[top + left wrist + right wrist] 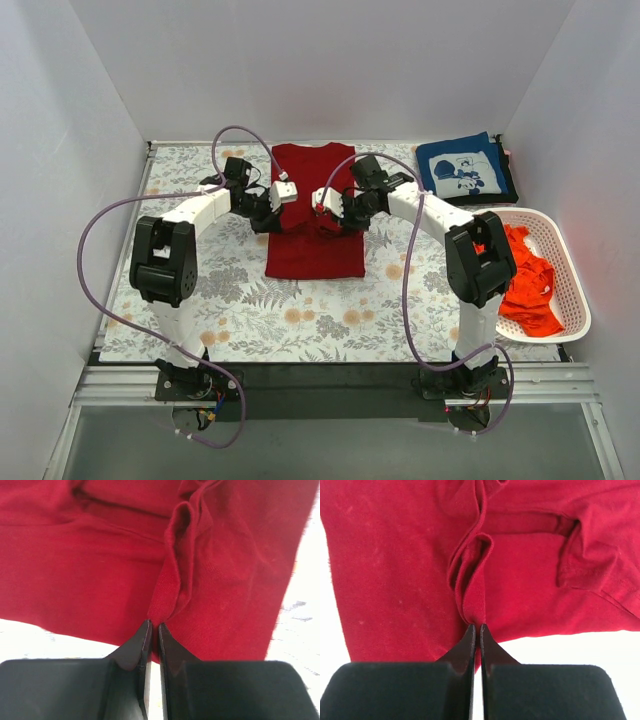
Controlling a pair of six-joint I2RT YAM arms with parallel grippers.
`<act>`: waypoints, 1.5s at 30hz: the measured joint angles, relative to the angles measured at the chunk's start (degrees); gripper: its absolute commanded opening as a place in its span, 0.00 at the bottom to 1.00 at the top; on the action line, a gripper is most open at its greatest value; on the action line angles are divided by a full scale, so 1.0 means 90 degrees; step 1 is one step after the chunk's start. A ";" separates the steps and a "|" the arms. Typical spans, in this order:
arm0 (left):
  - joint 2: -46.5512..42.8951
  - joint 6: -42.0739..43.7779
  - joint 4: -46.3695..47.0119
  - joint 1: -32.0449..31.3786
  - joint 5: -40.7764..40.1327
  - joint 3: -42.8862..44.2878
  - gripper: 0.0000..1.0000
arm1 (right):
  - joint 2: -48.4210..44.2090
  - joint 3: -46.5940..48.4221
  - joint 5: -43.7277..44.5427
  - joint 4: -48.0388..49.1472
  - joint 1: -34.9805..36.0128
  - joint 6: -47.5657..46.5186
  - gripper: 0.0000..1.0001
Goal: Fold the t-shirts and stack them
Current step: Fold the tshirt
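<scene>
The dark red t-shirt lies long and narrow in the middle of the table, sleeves folded in. My left gripper is shut on a pinched ridge of its left edge, seen in the left wrist view against the red cloth. My right gripper is shut on a pinch of its right edge, seen in the right wrist view against the cloth. The navy t-shirt with white print lies folded at the back right. The orange-red t-shirt is heaped in the basket.
The white perforated basket stands at the right edge of the table. The floral table cloth covers the table. White walls close in the back and both sides. Purple cables loop off both arms.
</scene>
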 measured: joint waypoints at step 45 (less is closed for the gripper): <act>0.1593 -0.0954 0.0163 0.0403 -0.0806 0.2244 0.57 | 0.1909 0.2895 -0.0066 -0.0163 -0.0527 0.0053 0.59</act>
